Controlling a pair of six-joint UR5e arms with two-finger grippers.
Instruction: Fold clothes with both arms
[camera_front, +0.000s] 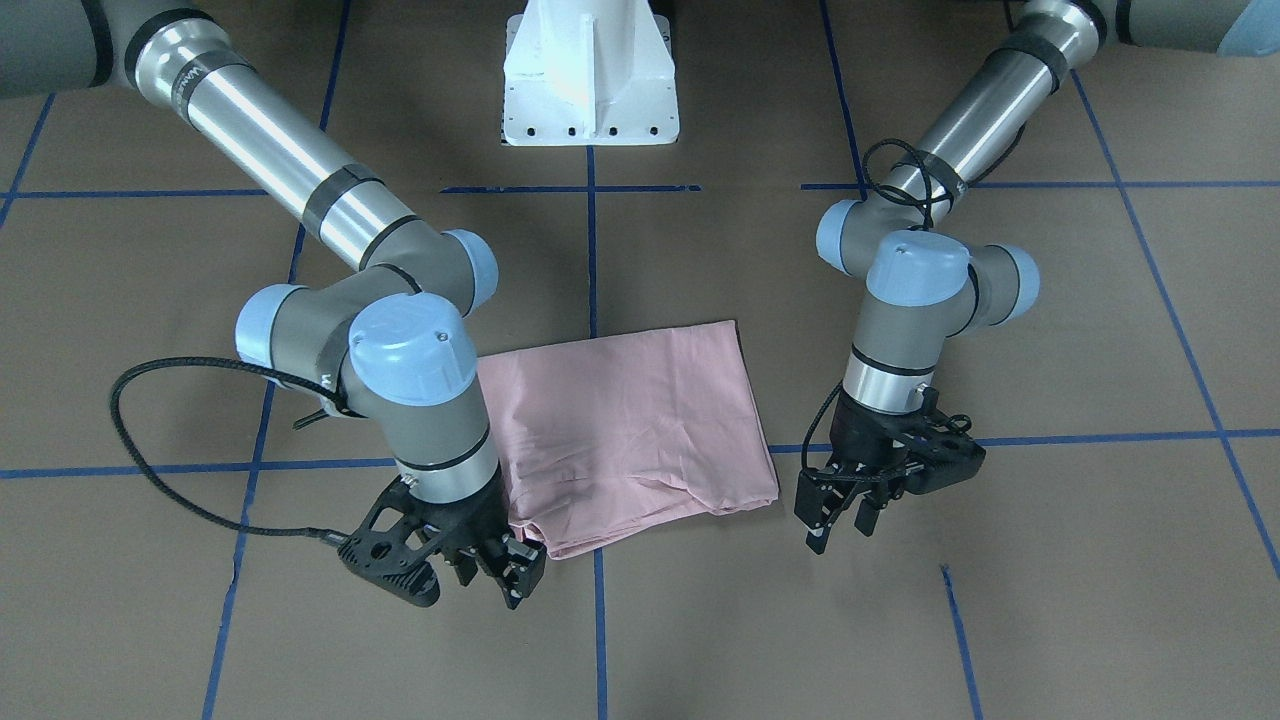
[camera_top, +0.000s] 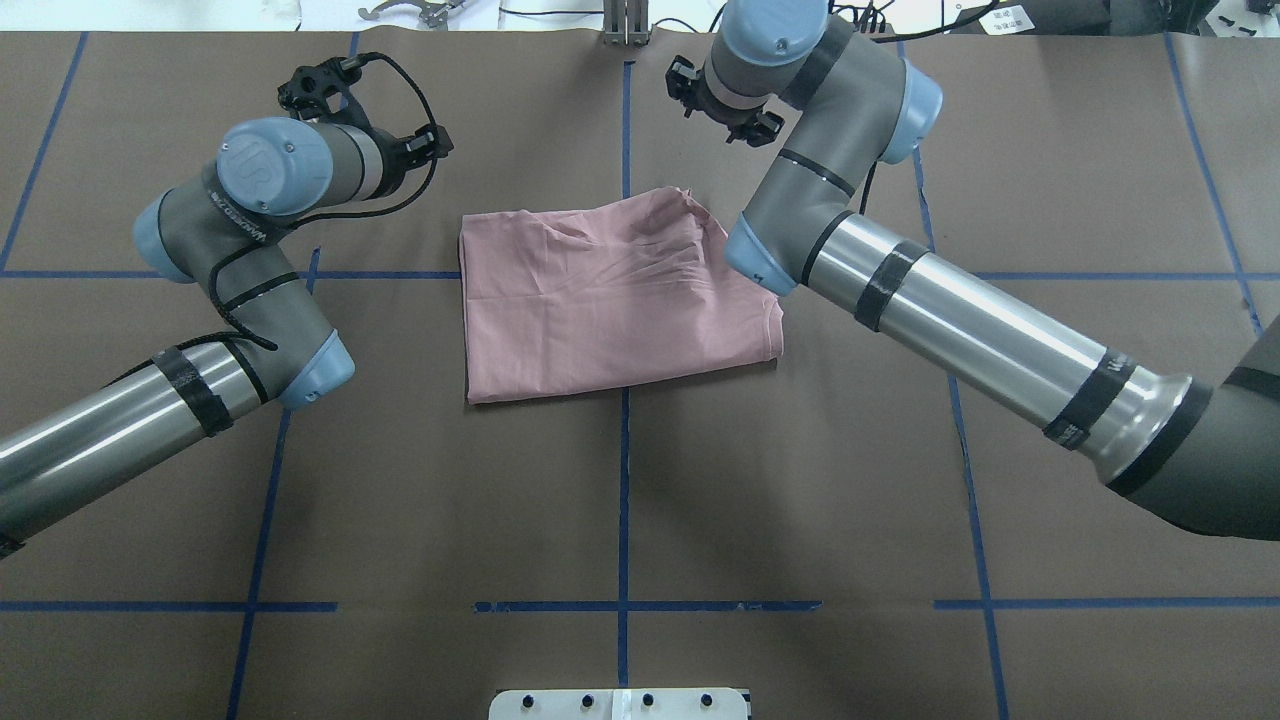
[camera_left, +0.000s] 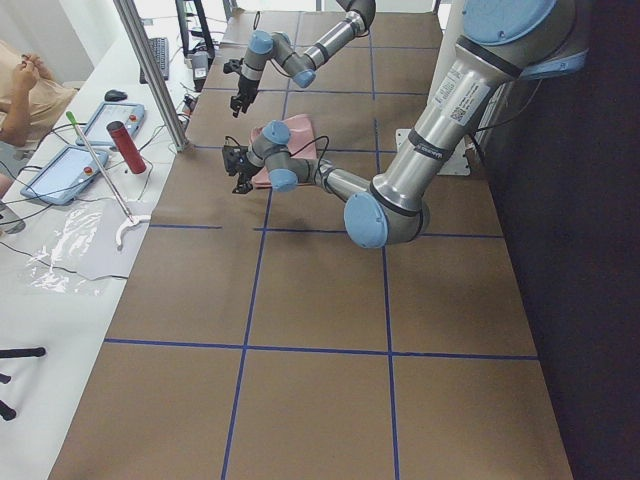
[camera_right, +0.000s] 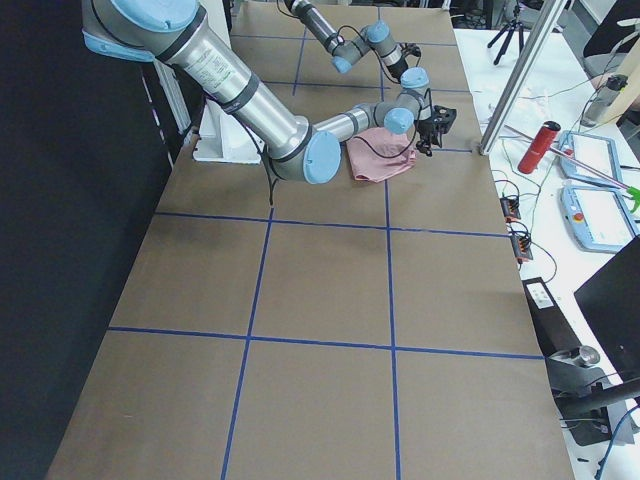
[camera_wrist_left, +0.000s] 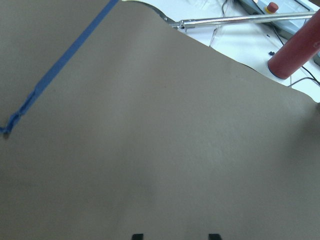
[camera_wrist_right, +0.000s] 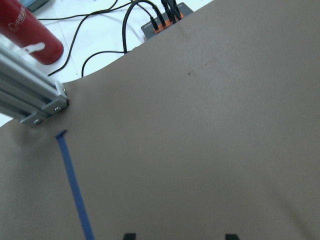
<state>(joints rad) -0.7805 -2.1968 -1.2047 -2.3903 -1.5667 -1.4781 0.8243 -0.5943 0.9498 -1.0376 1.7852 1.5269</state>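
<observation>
My left arm and right arm: silver tubes, grey joints, light-blue caps (black bands too). Black cables on both.

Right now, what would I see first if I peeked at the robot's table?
The pink T-shirt, folded into a block, lies in the middle of the brown table. The silver left arm and right arm bend down on either side of it, and the left gripper and right gripper hang open and empty.

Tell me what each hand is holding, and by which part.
Nothing is held. The left hand and the right hand are both open and empty over the table, beside the folded pink T-shirt.
</observation>
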